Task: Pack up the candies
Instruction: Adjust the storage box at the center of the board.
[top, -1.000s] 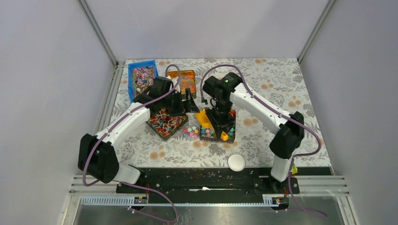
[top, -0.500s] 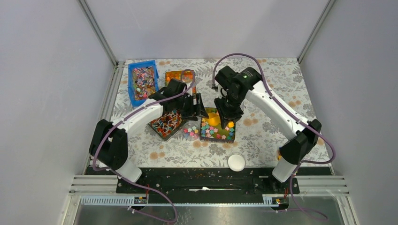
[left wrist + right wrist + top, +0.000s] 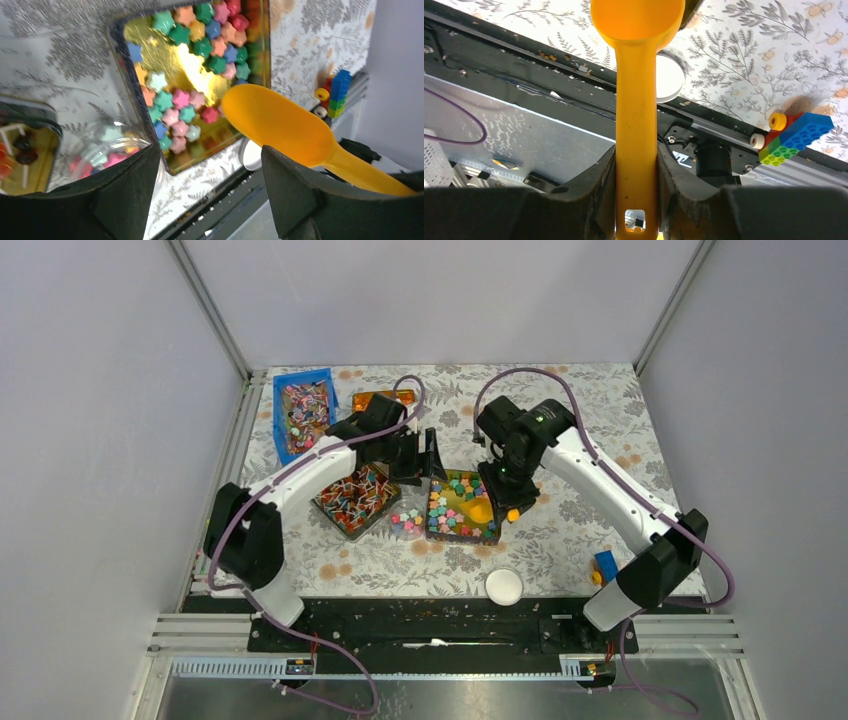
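Observation:
The candies (image 3: 452, 502) (image 3: 190, 60) are small pastel stars lying in a gold-bottomed tray (image 3: 440, 536) (image 3: 131, 87) at mid-table. More of them sit in a clear round jar (image 3: 406, 523) (image 3: 107, 150) just left of the tray. My right gripper (image 3: 505, 485) (image 3: 636, 165) is shut on the handle of an orange scoop (image 3: 480, 508) (image 3: 636, 100) (image 3: 275, 122), whose bowl hangs over the tray's right part. My left gripper (image 3: 428, 453) (image 3: 207, 165) stands open behind the tray's far left corner, with nothing between its fingers.
A white lid (image 3: 503, 586) (image 3: 669, 77) lies near the front edge. Left of the jar stands a tray of small lollipops (image 3: 355, 500); behind it are a blue bin (image 3: 303, 410) and an orange bead tray (image 3: 375, 400). A brick toy (image 3: 604, 565) (image 3: 796, 132) sits at front right.
My right arm has swung the scoop from the tray's left side, by the jar, to its right part. My left gripper has moved to the right.

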Action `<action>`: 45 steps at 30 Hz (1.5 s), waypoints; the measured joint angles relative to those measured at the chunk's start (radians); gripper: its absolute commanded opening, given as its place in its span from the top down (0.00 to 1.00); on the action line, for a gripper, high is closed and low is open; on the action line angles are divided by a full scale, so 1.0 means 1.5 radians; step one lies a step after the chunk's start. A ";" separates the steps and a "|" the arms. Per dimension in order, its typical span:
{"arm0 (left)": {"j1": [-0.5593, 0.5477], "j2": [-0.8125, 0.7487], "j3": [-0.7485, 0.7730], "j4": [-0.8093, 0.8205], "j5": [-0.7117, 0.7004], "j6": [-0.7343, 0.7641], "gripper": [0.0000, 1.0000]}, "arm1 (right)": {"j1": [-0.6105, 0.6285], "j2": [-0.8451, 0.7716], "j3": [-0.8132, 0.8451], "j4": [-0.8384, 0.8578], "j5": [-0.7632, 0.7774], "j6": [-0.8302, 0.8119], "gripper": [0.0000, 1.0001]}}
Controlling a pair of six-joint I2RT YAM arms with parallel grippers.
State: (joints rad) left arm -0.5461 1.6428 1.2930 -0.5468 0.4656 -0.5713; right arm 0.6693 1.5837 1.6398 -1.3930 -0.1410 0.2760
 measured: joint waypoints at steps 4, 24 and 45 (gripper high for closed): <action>-0.001 0.060 0.062 -0.042 -0.041 0.043 0.30 | -0.011 -0.021 -0.027 0.000 0.023 -0.002 1.00; -0.087 0.385 0.430 -0.192 -0.226 0.346 0.44 | -0.023 -0.128 -0.129 -0.004 0.046 0.014 1.00; -0.086 0.257 0.206 -0.166 -0.231 0.287 1.00 | -0.023 -0.054 -0.127 0.031 0.012 0.012 1.00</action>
State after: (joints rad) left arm -0.6758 2.0289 1.6016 -0.7959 0.1196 -0.1413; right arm 0.6346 1.5032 1.4490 -1.3460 -0.1226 0.2935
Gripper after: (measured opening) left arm 0.022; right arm 0.351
